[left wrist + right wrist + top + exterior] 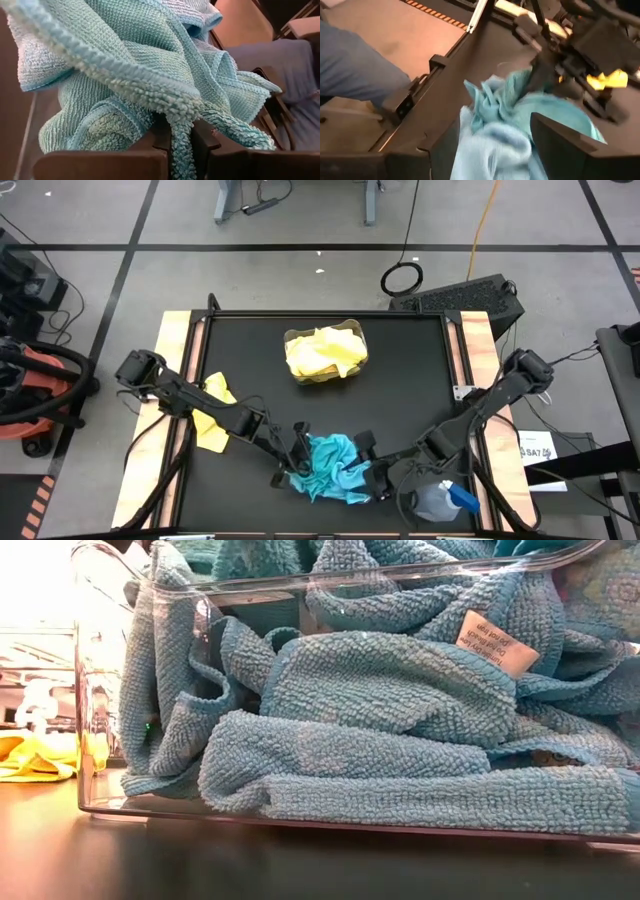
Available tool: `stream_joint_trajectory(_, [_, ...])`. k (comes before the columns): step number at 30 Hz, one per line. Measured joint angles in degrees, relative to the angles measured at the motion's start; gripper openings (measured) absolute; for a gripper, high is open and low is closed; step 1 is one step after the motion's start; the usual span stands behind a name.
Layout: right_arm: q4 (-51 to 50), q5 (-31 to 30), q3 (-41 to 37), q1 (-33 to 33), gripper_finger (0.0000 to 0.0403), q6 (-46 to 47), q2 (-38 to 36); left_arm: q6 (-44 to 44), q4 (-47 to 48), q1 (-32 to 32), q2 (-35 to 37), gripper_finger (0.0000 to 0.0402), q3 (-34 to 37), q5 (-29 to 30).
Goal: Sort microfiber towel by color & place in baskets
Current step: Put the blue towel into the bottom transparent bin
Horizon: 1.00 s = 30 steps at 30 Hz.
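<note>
Microfiber towel (332, 467): turquoise pile heaped in the near basket (110, 802) | left gripper (300, 448) pinches one fold, we judge to tuck it in | right gripper (378, 475) spread wide beside the heap, holding nothing | yellow towels (325, 352) fill the far basket (292, 337), one yellow towel (213, 412) lies loose by our left arm.

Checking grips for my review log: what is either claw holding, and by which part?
Left claw pinches a hemmed edge of a turquoise microfiber towel; right claw holds nothing.

A heap of turquoise cloths (330, 468) is flanked by the left gripper (300, 452) and the right gripper (375, 470) — yellow cloths (325, 352) are piled in a basket (293, 337) farther back.
</note>
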<state>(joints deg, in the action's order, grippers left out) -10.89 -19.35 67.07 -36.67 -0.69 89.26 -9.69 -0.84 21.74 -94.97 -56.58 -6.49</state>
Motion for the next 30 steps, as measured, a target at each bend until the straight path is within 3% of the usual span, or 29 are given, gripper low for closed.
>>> stream_joint_trajectory(4, [4.94, -0.04, 0.00, 1.28, 0.0235, -4.32, 3.29, 0.00, -1.04, -0.02, -0.17, 0.0058, 0.00, 1.22])
stream_joint_trajectory(9, [9.63, -0.07, 0.00, 3.63, 0.0233, -8.07, 7.55, 0.03, -1.49, -0.02, -0.17, 0.0131, 0.00, 2.52])
stream_joint_trajectory(16, [15.02, -0.04, 0.00, 6.52, 0.0194, -12.27, 11.63, 0.11, -1.49, -0.02, -0.17, 0.0213, 0.00, 2.59])
stream_joint_trajectory(27, [12.24, 0.57, 0.03, 9.57, 0.0100, -8.81, 15.62, 3.03, -0.82, 0.02, 1.06, 0.0231, -0.11, 2.63])
stream_joint_trajectory(30, [11.19, 3.62, 0.04, 10.03, 0.0073, -7.32, 16.70, 3.45, 0.63, 0.02, 2.71, 0.0231, -0.95, 3.13])
